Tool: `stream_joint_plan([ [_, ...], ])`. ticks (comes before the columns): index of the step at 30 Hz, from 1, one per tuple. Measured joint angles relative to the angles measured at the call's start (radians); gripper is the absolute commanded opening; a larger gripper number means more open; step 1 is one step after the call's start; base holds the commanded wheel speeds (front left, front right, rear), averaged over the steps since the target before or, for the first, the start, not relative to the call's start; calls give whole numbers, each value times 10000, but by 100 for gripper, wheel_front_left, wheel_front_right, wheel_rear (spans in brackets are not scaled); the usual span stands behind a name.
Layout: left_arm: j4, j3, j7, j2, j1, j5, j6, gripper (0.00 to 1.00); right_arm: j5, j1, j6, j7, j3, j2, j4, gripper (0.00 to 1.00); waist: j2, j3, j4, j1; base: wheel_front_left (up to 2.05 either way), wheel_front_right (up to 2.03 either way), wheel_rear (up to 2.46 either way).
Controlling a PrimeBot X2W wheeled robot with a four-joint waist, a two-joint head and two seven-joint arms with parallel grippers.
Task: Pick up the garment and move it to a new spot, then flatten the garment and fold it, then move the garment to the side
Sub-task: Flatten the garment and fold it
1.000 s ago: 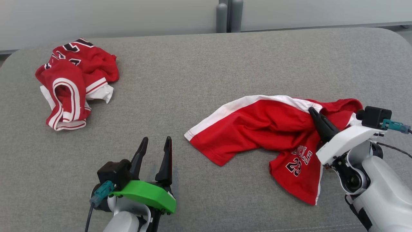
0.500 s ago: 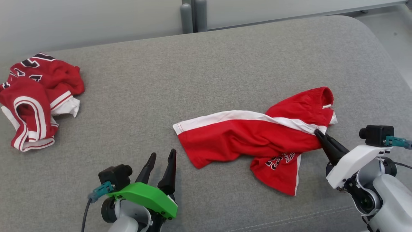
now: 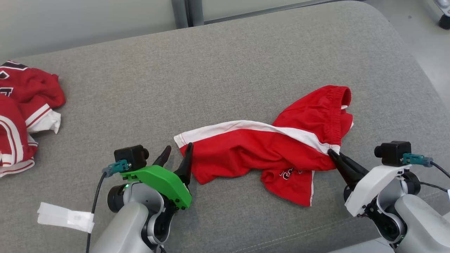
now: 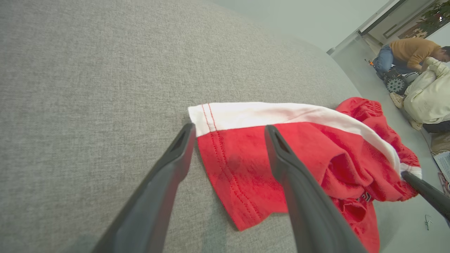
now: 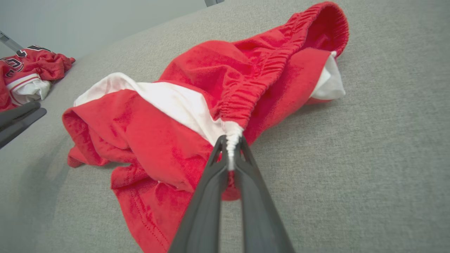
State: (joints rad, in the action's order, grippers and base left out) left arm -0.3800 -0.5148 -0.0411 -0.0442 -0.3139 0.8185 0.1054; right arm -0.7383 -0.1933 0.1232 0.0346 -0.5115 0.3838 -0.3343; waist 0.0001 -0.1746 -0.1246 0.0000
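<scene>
Red shorts (image 3: pixel 267 151) with a white side stripe lie crumpled across the grey cushion, waistband at the right. My right gripper (image 3: pixel 331 153) is shut on the waistband edge, pinching white and red cloth (image 5: pixel 230 140) between its tips. My left gripper (image 3: pixel 177 151) is open at the shorts' left leg hem. In the left wrist view the left gripper (image 4: pixel 228 130) has its fingers spread over the hem corner (image 4: pixel 205 116), one finger off the cloth and one above it.
A second red garment (image 3: pixel 21 109) with white trim lies bunched at the cushion's far left. A white paper tag (image 3: pixel 65 218) lies near my left arm. The cushion's edge (image 3: pixel 415 70) curves down at the right. People (image 4: pixel 415 56) crouch on the floor beyond.
The head view has swung right. My right gripper has dragged the shorts toward the near edge. My left gripper has reached forward to the shorts' left hem.
</scene>
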Motion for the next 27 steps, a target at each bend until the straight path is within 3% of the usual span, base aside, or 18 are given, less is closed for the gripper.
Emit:
stream_joint_plan([
  [27,-2077,178,583,25,-1565,67,13,100,-253,-21,2,353,-742,40,171,0,0,-544,-488,0,0,0,0],
])
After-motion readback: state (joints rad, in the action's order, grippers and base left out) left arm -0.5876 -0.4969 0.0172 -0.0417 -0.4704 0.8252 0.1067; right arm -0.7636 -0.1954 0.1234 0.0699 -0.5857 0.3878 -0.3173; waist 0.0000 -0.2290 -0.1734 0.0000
